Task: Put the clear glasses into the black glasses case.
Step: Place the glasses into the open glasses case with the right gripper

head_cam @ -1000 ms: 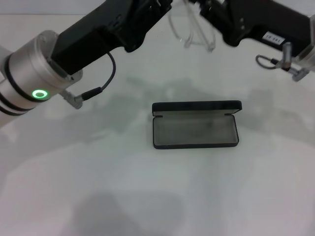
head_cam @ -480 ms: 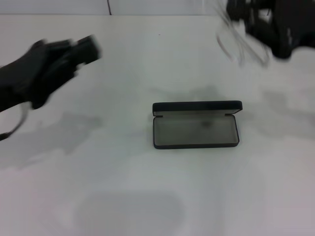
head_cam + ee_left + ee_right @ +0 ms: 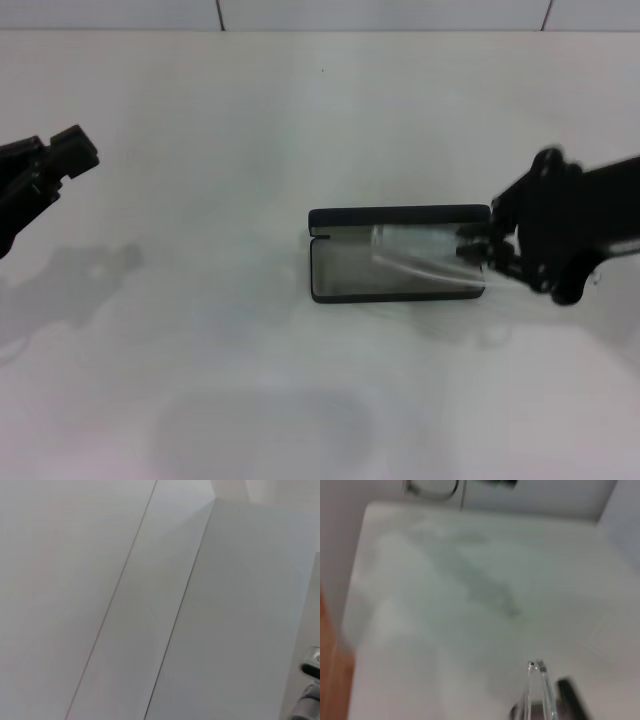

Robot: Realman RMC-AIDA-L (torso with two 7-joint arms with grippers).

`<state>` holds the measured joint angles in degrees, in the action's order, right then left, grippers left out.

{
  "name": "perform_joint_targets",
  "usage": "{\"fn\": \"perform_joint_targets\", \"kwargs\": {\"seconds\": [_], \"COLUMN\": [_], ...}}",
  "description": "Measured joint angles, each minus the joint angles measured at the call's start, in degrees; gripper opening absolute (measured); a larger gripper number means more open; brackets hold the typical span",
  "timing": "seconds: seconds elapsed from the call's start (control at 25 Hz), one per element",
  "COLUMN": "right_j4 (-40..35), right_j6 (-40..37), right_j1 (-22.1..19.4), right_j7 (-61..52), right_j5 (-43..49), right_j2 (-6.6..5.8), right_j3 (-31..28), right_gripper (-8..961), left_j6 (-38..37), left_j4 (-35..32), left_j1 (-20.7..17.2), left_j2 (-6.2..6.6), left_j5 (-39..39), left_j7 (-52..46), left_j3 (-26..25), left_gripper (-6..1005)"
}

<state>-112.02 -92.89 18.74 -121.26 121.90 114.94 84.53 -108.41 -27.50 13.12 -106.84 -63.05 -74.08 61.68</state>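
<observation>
The left gripper (image 3: pixel 60 160) has retreated to nine o'clock, far from the work; whether it is open, I cannot tell. The black glasses case (image 3: pixel 398 254) lies open at centre. From three o'clock the right gripper (image 3: pixel 478 252) has swung down, clenched on the clear glasses (image 3: pixel 425 254), now over the case's right end: placement is imminent.

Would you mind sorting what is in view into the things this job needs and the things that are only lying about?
Belongs to the job:
- clear glasses, held by the right gripper over the case
- black glasses case, lid open

Not part of it:
- white table
- left gripper, idle at the left edge
</observation>
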Motion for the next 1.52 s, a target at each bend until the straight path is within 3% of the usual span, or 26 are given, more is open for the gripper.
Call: {"fn": "perform_joint_targets", "kwargs": {"seconds": [0.16,0.36,0.4,0.48,0.72,1.08,1.52], "right_j4": [0.1,0.0,0.0,0.2,3.0,9.2,12.4], "right_j6": [0.9,7.6,7.6,12.3,23.3,39.6,45.6], "right_j1": [0.7,0.5,0.5,0.2,-1.0,-3.1,-5.7], "right_j7": [-2.1,-2.0,-2.0,-2.0,-2.1,-1.8,1.3], "right_j5": [7.5,18.0,18.0,25.6,37.1,44.1,44.1], "right_j2": [0.39,0.41,0.41,0.43,0.45,0.39,-0.22], "right_j3": [6.8,17.9,17.9,25.0,37.0,43.5,43.9], "right_gripper": [93,94,94,94,95,97,98], "left_j6": [0.2,0.5,0.7,1.0,1.7,1.8,1.8], "left_j4": [-0.2,-0.2,-0.1,0.1,0.3,0.3,0.3], "left_j1": [-1.1,-1.1,-1.0,-0.8,-0.6,-1.2,-1.4], "left_j2": [-0.28,-0.44,-0.48,-0.6,-0.78,-0.83,-0.83], "left_j5": [-0.5,-0.6,-0.6,-0.5,-0.2,-0.5,-0.6], "left_j7": [0.2,0.1,0.0,-0.2,-0.3,-0.3,-0.4], "left_j3": [-1.3,-1.6,-1.6,-1.6,-1.6,-3.2,-3.1], "left_gripper": [100,100,99,99,99,100,100]}}
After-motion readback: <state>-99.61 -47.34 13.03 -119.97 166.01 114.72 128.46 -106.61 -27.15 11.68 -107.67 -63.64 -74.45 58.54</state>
